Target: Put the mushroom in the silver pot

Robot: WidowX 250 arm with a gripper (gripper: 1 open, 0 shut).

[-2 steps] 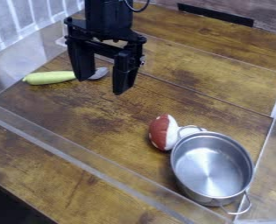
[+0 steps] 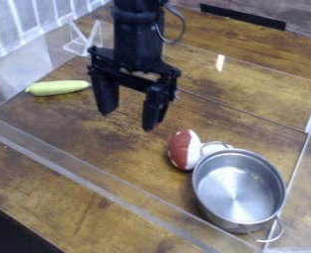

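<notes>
The mushroom [image 2: 185,149], with a reddish-brown cap and pale underside, lies on its side on the wooden table, touching the rim of the silver pot [image 2: 237,190]. The pot stands at the lower right with nothing visible inside it. My black gripper [image 2: 128,107] points down over the table, up and to the left of the mushroom. Its two fingers are spread apart with nothing between them. A gap of bare table separates the right fingertip [image 2: 151,121] from the mushroom.
A spoon with a yellow-green handle [image 2: 56,87] lies at the left, near a white rack [image 2: 26,30] at the back left. A clear plastic barrier [image 2: 79,163] runs along the table's front edge.
The gripper has moved right and toward the front of the table, closer to the mushroom, staying open. The mushroom and pot have not moved.
</notes>
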